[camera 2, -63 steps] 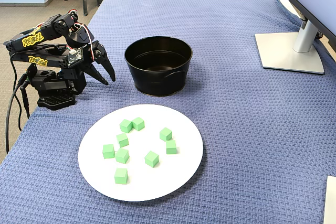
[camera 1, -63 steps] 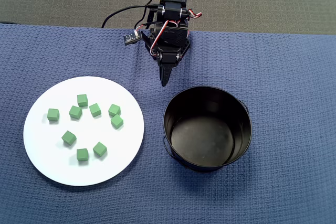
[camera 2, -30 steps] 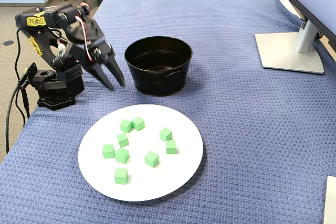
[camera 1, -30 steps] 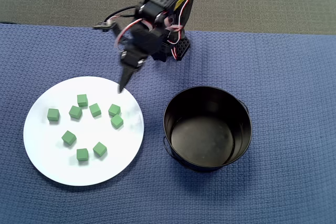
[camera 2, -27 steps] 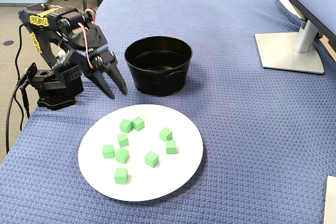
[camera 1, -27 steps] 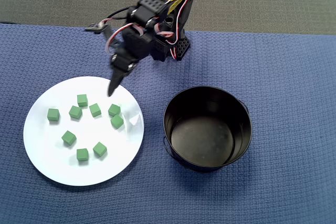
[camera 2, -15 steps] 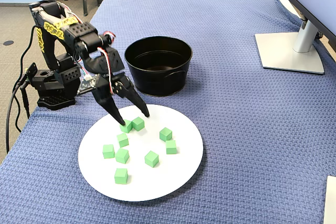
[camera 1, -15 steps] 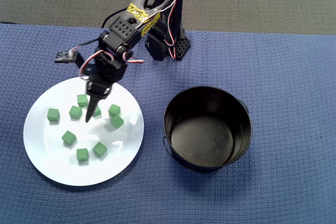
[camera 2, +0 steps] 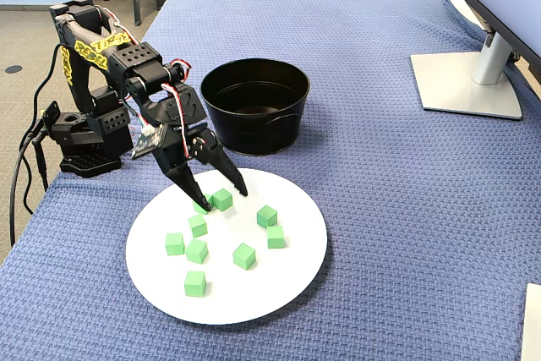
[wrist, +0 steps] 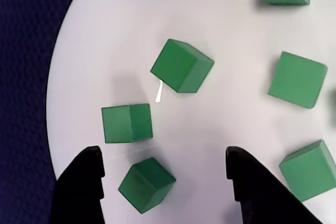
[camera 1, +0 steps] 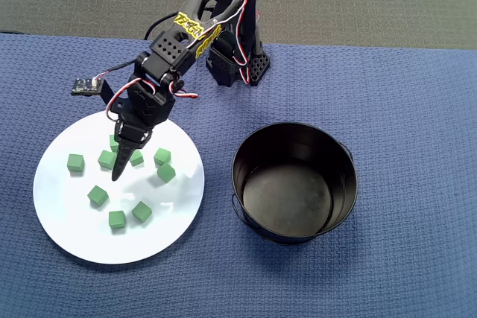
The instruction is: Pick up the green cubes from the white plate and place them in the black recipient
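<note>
A blue woven cloth (camera 2: 397, 209) covers the table. On it the white plate (camera 1: 67, 225) lies left of the black pot (camera 1: 294, 182) in the overhead view, apart from it. The arm's gripper (camera 2: 218, 194) hangs over the plate's pot-side part, jaws spread wide, empty. Green cubes (camera 2: 243, 255) lie scattered on the plate, none between the fingertips.

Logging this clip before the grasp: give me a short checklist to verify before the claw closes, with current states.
1. Claw open: ok.
2. Small matte green cube between the fingertips: not yet, still below them, close to the left one in the wrist view.
3. Neighbouring green cube clear of the claw: cannot tell, it sits close.
4. Round glossy white plate flat on the blue woven cloth: ok.
5. Round black metal pot empty and unobstructed: ok.
</note>
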Tool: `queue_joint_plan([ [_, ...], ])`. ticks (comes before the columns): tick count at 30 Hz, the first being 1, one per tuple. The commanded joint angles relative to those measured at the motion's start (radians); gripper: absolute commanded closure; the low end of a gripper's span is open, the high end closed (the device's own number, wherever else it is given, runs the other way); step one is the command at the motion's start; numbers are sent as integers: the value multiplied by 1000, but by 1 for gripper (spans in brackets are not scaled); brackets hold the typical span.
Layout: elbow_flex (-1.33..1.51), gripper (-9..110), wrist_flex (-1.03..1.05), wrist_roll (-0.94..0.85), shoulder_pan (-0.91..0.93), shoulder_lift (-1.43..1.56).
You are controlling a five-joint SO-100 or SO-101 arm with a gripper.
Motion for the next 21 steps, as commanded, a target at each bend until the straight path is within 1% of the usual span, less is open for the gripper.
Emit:
queue_joint_plan([
  [1,-195,80,164,196,2,-58],
  [4,-379,80,322,275,8,-183],
  [7,-525,80,402,336,34,-296],
  [10,-635,81,449,400,63,-390],
  [16,-815,81,529,460,75,-538],
  [21,-894,80,531,442,74,-595],
])
